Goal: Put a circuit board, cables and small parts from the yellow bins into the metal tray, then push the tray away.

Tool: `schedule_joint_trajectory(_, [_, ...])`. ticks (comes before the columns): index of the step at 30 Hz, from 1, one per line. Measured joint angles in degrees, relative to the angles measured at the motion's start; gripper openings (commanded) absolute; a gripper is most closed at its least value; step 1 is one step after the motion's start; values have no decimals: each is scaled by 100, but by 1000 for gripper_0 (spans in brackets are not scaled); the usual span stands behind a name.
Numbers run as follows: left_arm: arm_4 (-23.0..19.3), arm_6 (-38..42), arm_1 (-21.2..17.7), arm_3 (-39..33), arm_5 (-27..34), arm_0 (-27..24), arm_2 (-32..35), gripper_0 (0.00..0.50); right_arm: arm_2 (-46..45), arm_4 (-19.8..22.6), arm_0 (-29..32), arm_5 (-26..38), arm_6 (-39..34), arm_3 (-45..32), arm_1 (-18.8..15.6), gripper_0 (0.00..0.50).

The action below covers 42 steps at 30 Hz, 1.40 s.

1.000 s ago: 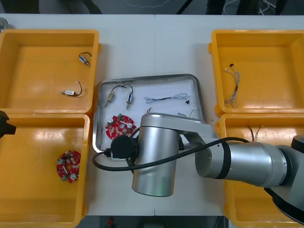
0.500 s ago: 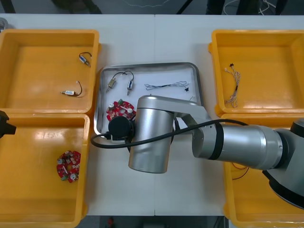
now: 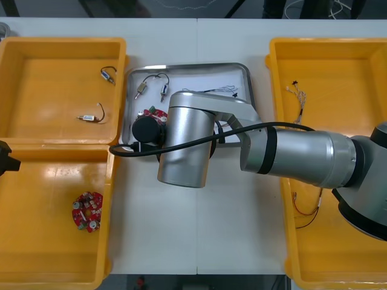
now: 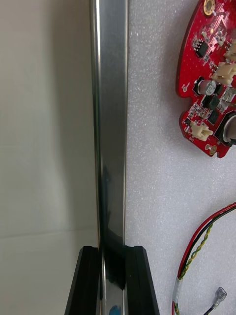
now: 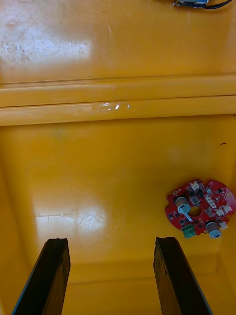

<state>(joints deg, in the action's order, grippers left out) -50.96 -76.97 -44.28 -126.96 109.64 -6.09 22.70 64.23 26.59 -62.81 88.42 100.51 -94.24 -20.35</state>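
Metal tray [image 3: 187,65]: shiny rim, white inside, between yellow bins [image 3: 36,78] on bench [image 3: 199,229], near part hidden under right arm [image 3: 302,160]. Rim pinched in right claw [image 4: 112,250]; circuit board [image 4: 209,93], red-yellow cable [image 4: 195,256] inside. Left claw [image 5: 110,248] spread wide, empty, over second board's bin.

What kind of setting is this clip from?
Probably an electronics kitting bench in a lab or workshop: yellow bins hold a red circuit board and cables. The right gripper clamps the rim of the metal tray, and the left gripper hovers open over a bin.

Mirror-shiny metal tray [image 4: 110,123]; glossy plastic yellow bins [image 3: 54,78]; matt table [image 3: 199,229].
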Motion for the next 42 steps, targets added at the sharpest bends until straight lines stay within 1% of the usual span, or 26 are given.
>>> schedule_joint_trajectory(8, [0,0,0,0,0,0,0,500,0,15,-171,-192,0,374,0,0])
schedule_joint_trajectory(12, [0,0,0,0,0,0,0,500,-1,19,-229,-443,0,611,-1,0])
schedule_joint_trajectory(20, [0,0,0,-1,0,0,0,500,-1,77,-339,-681,1,929,-1,0])
schedule_joint_trajectory(24, [0,0,0,-1,0,0,0,500,-1,343,-457,-942,1,1189,-1,0])
schedule_joint_trajectory(27, [0,0,0,-1,0,0,0,500,-1,417,-549,-1125,2,1382,-1,0])
schedule_joint_trajectory(34, [0,0,0,-1,0,0,0,500,-1,441,-698,-1486,35,1790,-1,0])
schedule_joint_trajectory(39, [0,0,0,-2,0,0,0,500,-1,446,-751,-1784,343,2071,-1,0])
schedule_joint_trajectory(42, [0,0,0,-2,0,0,0,500,-1,452,-765,-1969,385,2215,-1,0])
